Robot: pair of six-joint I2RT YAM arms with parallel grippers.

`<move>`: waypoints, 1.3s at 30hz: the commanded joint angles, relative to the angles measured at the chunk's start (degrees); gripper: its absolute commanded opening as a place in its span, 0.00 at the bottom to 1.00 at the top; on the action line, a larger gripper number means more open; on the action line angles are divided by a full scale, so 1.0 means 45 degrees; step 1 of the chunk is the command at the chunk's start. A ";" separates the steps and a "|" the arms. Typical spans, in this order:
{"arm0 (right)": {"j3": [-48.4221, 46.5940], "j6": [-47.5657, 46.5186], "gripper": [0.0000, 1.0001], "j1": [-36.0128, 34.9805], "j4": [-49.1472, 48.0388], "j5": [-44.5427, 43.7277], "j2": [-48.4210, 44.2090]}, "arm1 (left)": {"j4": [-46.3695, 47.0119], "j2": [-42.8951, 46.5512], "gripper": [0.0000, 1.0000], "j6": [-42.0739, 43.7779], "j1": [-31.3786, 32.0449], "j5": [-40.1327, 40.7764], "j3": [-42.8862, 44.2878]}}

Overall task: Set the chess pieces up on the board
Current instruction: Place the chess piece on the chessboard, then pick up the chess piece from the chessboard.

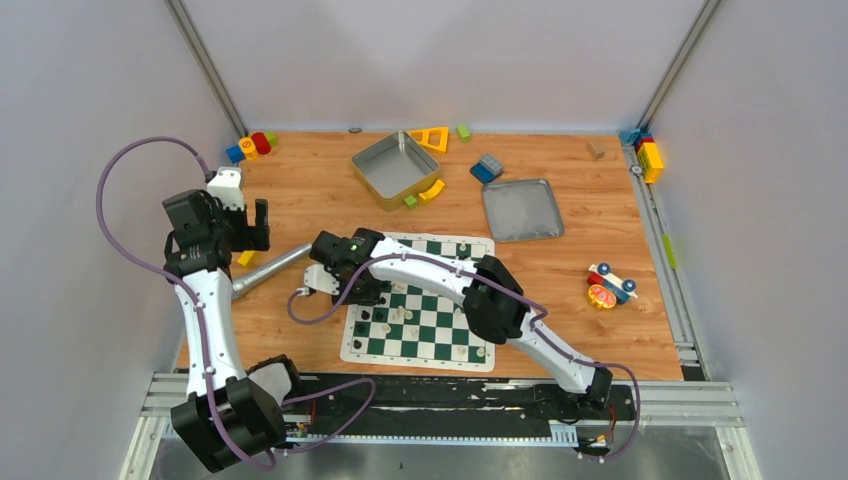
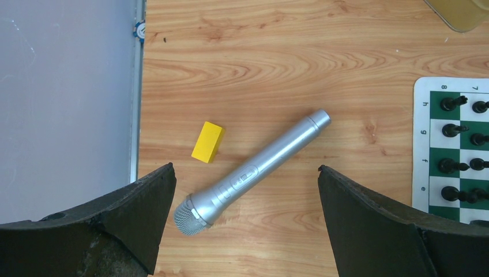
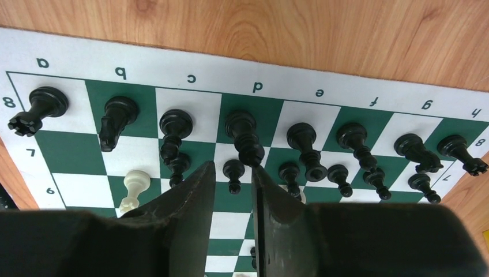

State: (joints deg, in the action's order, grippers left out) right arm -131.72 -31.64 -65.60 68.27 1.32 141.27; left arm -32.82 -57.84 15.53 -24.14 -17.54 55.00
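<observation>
Right wrist: right gripper (image 3: 232, 167) jaws slightly apart, black pawn (image 3: 233, 173) standing in the gap on d7, not visibly pinched. Black chess pieces (image 3: 242, 130) line most of the two back rows of the board (image 3: 75, 57); a white pawn (image 3: 134, 187) sits around b6. Probably light, hard, slick plastic, and tippy. Pinch the stem under the head; neighbours are close. Left gripper (image 2: 247, 168) spread wide above a microphone (image 2: 271, 153) on the table (image 2: 259, 57).

Left tool (image 2: 245, 173) hangs with jaws spread wide; right tool (image 3: 233, 173) points down, jaws narrowly parted.
</observation>
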 commanded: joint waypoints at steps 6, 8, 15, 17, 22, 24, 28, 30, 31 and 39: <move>-0.0577 0.0157 0.37 -0.0075 -0.0463 -0.0278 -0.0323 | 0.0221 0.0279 1.00 -0.0053 -0.0202 -0.0216 -0.0078; -0.0481 0.0316 0.37 -0.0008 -0.0500 -0.0285 -0.0570 | 0.0222 0.0277 1.00 -0.0035 -0.0202 -0.0271 -0.0082; 0.1284 0.1114 0.45 0.0747 -0.0959 0.0007 -0.2907 | 0.0094 0.0352 1.00 0.0342 -0.0199 -0.1579 -0.0043; 0.2473 0.1267 0.47 0.1223 -0.1261 0.0306 -0.3949 | 0.0028 0.0513 1.00 0.0617 -0.0201 -0.2378 -0.0102; 0.6197 0.1464 0.48 0.2816 -0.2842 0.2217 -0.6613 | -0.0437 0.1139 1.00 0.1677 -0.0201 -0.4956 -0.0454; 0.7756 0.1474 0.48 0.3512 -0.3457 0.2699 -0.7448 | -0.0722 0.1356 1.00 0.2197 -0.0202 -0.6027 -0.0539; 0.9935 0.1429 0.48 0.4649 -0.4693 0.3397 -0.8614 | -0.1145 0.1606 1.00 0.2937 -0.0183 -0.7448 -0.0680; 1.0670 0.1377 0.48 0.4966 -0.5179 0.3630 -0.8800 | -0.1213 0.1612 1.00 0.2995 -0.0168 -0.7916 -0.0738; 1.0957 0.1341 0.48 0.5059 -0.5416 0.3754 -0.8814 | -0.1208 0.1598 1.00 0.2994 -0.0165 -0.8118 -0.0763; 1.2044 0.0958 0.47 0.5184 -0.6774 0.4507 -0.8093 | -0.0833 0.1530 0.99 0.2673 -0.0133 -0.8656 -0.1006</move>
State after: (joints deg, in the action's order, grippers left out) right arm -78.37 -26.04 -42.09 44.58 18.33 103.77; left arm -37.65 -51.37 26.98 -24.43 -52.66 51.20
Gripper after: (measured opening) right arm 0.474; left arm 0.992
